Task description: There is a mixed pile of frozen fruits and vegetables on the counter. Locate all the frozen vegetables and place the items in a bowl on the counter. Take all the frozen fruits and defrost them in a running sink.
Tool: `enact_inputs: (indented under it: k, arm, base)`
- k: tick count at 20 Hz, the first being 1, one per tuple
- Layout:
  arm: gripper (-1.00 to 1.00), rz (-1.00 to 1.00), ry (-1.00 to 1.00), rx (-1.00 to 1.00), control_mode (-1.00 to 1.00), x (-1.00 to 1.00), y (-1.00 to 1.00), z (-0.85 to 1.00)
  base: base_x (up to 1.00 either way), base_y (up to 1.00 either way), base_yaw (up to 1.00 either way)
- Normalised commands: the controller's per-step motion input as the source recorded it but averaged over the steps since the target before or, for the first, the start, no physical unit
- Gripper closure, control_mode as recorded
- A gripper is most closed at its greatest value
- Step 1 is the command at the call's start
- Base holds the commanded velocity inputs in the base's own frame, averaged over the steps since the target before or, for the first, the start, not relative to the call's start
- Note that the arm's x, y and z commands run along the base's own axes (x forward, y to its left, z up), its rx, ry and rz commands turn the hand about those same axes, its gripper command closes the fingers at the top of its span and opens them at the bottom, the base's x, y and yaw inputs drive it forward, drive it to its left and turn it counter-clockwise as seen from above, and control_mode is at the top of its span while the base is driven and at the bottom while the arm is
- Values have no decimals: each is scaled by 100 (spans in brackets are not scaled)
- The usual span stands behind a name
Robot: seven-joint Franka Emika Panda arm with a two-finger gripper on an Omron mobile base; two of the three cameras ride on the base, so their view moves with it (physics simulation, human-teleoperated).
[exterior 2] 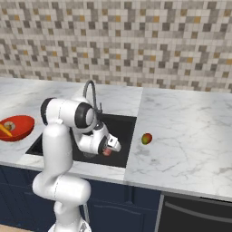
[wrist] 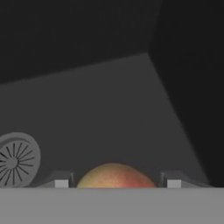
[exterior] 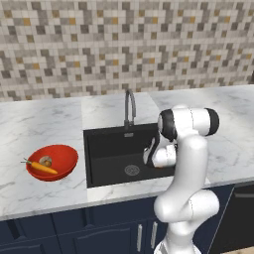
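Down inside the sink (exterior: 106, 149), near its right wall, a reddish-pink fruit (wrist: 114, 176) sits pinched between the two fingertips (wrist: 173, 183) of the gripper (exterior 2: 108, 151), so the claw is clamped around it, not spread. From the hand view the round metal drain (wrist: 15, 160) is off to one side over the black basin floor, and the fruit looks to be hanging a little above that floor.

To finish this step well I'd lower it until it nearly touches the bottom before letting go, so it doesn't bounce or roll. Aiming toward the drain, under the curved tap (exterior: 129, 106), seems smart since it's meant to defrost in running water.

Other stuff: a second greenish-red fruit (exterior 2: 146, 138) waits on the marble counter (exterior 2: 190, 136) just right of the sink, and the red bowl (exterior: 52, 162) to the sink's left already holds the carrot (exterior: 42, 167) and a beige lump (exterior: 45, 160).
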Motion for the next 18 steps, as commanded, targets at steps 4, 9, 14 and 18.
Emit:
enact_inputs:
  k: [4,9,14,18]
  arm:
    - [-100,4,-10,0,-100,0,0,-2]
    - [-100,5,-16,-1,-100,-14,0,23]
    - [-100,6,-12,0,-100,-16,0,56]
    - [-100,2,-11,8,-100,-29,-3,98]
  base:
    - [0,0,0]
    - [0,0,0]
    - [0,0,0]
    - [0,0,0]
